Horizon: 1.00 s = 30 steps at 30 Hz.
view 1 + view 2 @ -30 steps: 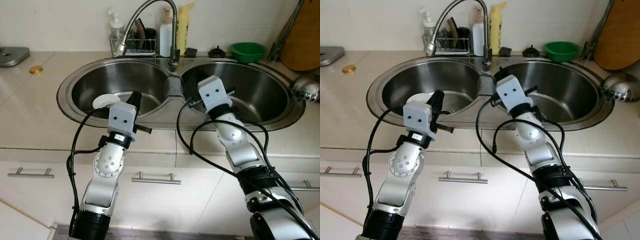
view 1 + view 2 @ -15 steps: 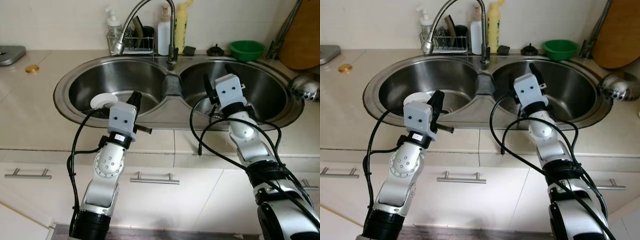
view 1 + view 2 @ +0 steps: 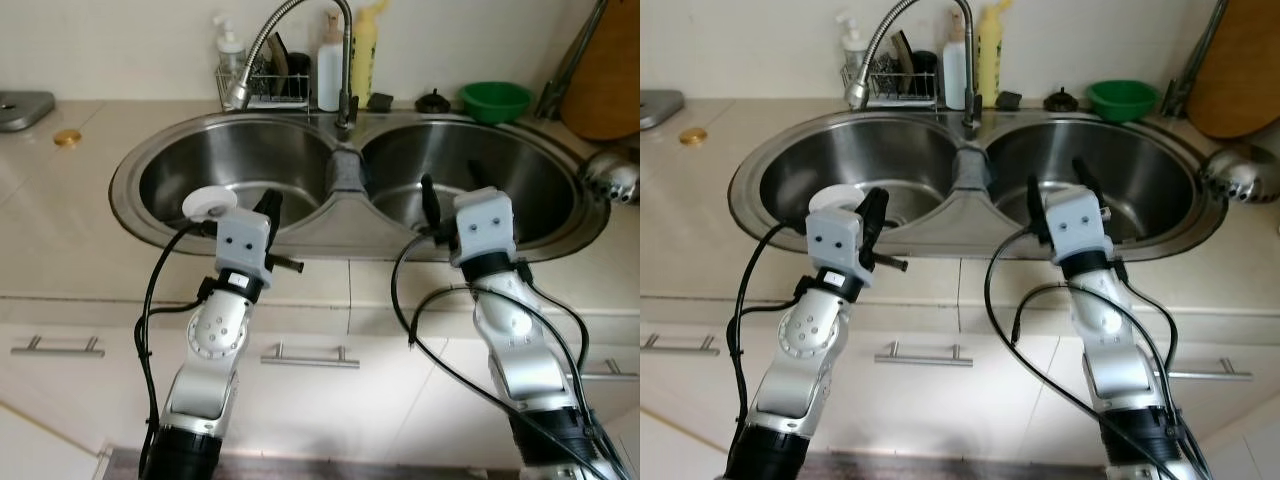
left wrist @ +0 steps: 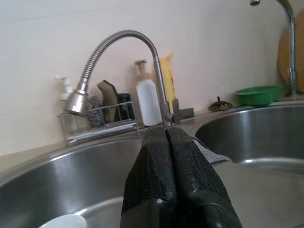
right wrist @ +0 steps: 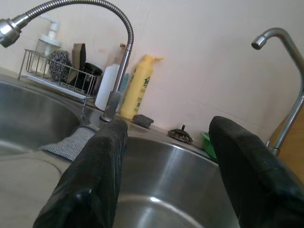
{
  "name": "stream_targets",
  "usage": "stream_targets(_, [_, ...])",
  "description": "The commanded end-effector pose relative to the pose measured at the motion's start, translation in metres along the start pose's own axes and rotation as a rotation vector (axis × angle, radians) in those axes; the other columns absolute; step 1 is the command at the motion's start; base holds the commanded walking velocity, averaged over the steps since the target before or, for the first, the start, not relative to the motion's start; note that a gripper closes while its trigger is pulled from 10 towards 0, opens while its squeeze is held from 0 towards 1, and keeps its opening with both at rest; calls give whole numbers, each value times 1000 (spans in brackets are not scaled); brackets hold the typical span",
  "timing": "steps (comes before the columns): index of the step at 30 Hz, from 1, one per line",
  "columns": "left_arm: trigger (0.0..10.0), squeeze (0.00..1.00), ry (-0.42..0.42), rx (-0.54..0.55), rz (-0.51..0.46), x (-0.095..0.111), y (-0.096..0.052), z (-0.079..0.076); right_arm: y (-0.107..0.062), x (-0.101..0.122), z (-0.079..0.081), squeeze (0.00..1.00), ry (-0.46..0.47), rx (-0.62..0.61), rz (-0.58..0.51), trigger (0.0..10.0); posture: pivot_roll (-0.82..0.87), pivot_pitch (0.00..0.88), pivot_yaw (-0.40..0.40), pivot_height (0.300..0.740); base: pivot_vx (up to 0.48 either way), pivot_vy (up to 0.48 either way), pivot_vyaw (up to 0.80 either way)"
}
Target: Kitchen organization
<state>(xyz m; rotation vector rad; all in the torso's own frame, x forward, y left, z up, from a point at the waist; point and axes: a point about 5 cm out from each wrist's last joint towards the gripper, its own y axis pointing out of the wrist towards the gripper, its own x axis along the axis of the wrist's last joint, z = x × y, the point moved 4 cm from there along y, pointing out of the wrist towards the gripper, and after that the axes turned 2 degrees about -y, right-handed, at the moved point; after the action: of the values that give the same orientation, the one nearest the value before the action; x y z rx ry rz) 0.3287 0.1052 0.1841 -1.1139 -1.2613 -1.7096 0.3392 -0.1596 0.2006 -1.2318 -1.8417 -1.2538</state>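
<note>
kitchen sink corner under soft, even light

a pale beige counter (image 3: 60, 220) runs along a cream wall (image 3: 120, 40); white cabinet fronts (image 3: 330, 390) with slim metal bar handles (image 3: 310, 355) sit below, and a double steel sink (image 3: 130, 170) is set into the counter.

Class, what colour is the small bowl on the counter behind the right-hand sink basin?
The bowl is green; the left eye view shows it best.

Two sink basins (image 3: 235, 165), two taps (image 5: 83, 12), three bottles (image 3: 330, 68), one green bowl (image 3: 496, 101).
</note>
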Motion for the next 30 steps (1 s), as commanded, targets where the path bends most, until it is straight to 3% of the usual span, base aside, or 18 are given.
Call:
stream_targets(1, [10000, 0, 7, 0, -10, 4, 0, 3, -1, 13, -1, 0, 21, -8, -18, 10000, 40, 0, 17, 740, 0, 480, 0])
stream_targets(23, [10000, 0, 8, -5, -16, 6, 1, 3, -7, 17, -10, 0, 12, -50, 62, 10000, 42, 0, 13, 740, 0, 464, 0])
stream_targets(30, [10000, 0, 12, -2, -28, 7, 0, 2, -14, 4, -27, 0, -39, -119, 138, 10000, 39, 0, 12, 740, 0, 53, -746])
